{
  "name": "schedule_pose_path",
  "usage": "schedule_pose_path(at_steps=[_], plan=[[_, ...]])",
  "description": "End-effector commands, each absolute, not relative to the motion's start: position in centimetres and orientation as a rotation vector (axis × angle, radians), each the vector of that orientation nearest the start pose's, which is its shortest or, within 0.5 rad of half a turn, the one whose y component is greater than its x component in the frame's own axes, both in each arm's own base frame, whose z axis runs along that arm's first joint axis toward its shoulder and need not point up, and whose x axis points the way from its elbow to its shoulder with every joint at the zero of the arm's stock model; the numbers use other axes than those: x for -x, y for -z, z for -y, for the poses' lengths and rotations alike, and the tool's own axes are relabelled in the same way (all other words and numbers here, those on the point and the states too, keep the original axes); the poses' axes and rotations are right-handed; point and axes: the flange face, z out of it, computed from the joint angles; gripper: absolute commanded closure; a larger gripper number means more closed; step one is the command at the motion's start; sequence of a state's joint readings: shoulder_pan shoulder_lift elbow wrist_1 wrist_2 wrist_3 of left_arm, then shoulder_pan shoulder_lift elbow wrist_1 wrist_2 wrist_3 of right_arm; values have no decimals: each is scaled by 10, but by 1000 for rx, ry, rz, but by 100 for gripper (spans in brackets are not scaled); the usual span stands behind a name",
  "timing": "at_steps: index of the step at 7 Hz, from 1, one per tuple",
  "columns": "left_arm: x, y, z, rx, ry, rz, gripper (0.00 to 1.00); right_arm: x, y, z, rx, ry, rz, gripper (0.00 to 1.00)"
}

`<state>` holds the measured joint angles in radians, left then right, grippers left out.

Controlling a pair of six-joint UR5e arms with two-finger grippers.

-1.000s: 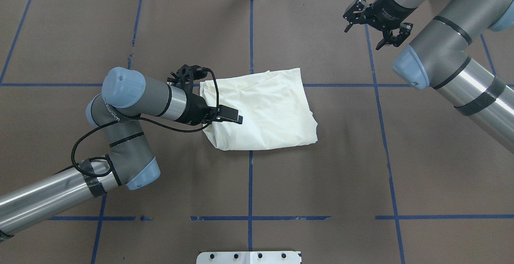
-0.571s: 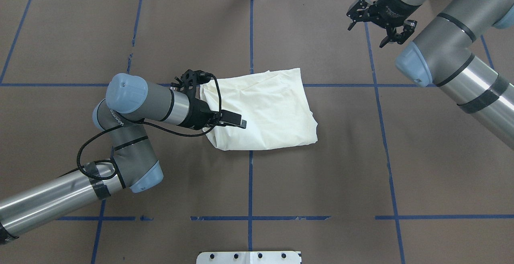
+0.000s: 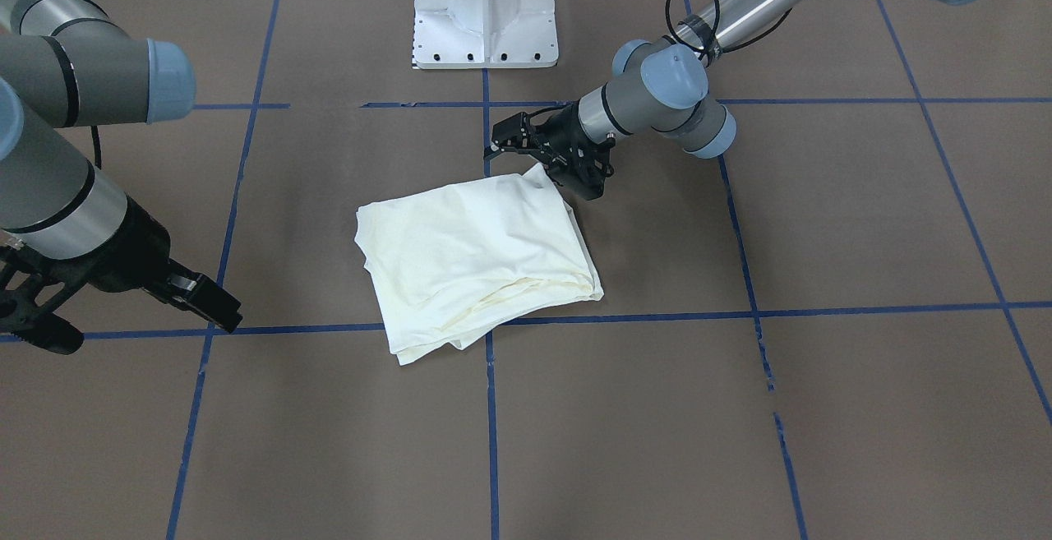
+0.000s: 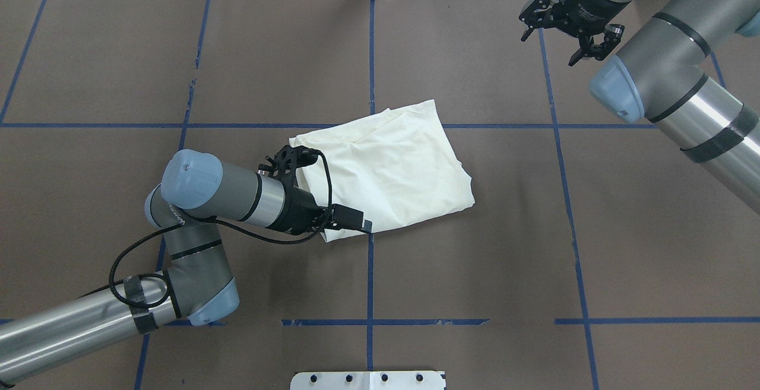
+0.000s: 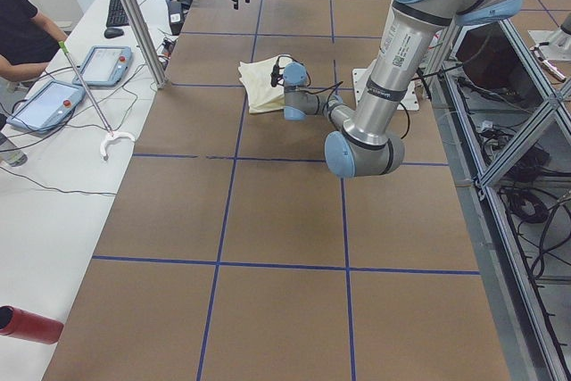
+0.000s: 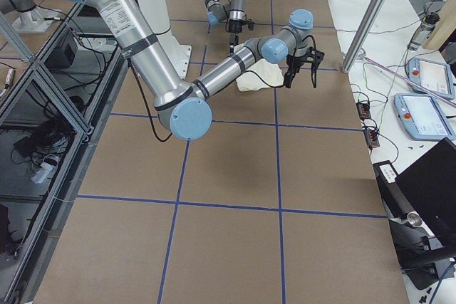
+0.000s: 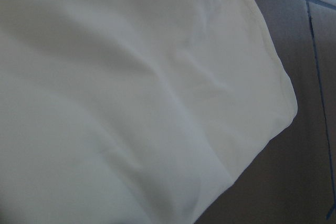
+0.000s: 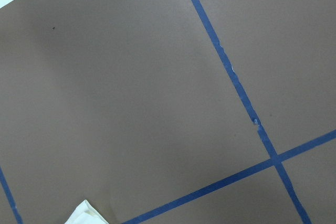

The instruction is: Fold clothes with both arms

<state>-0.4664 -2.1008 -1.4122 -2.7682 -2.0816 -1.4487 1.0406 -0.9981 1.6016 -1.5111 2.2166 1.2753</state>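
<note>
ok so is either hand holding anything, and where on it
The left hand is open at the shirt's side edge on the robot's left, not gripping it. The right hand is open and empty.

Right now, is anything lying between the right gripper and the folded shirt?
Nothing visible does. Between the open right gripper and the shirt there is only bare brown table with blue tape lines. The left gripper is at the shirt's opposite edge, out of that path.
</note>
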Motion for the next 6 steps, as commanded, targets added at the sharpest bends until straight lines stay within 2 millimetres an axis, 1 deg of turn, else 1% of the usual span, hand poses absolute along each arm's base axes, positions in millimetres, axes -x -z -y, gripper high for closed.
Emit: schedule_pose_path(at_steps=[1,2,3,4,5,6], plan=[[-528,-287,337,-6,-132,-1608,0,278,-300,626,86,-469,890,0],[-515,-291,331,-4,-136,-1610,0,278,-300,626,84,-467,891,0],[-496,-299,324,3,-141,-1607,0,277,-299,626,82,-466,893,0],[-461,-310,351,-43,-108,-1594,0,272,-300,623,57,-425,895,0],[-416,-318,395,-104,-75,-1576,0,258,-311,613,23,-379,891,0],[-353,-348,447,-221,-53,-1475,0,232,-329,613,-28,-306,874,0]])
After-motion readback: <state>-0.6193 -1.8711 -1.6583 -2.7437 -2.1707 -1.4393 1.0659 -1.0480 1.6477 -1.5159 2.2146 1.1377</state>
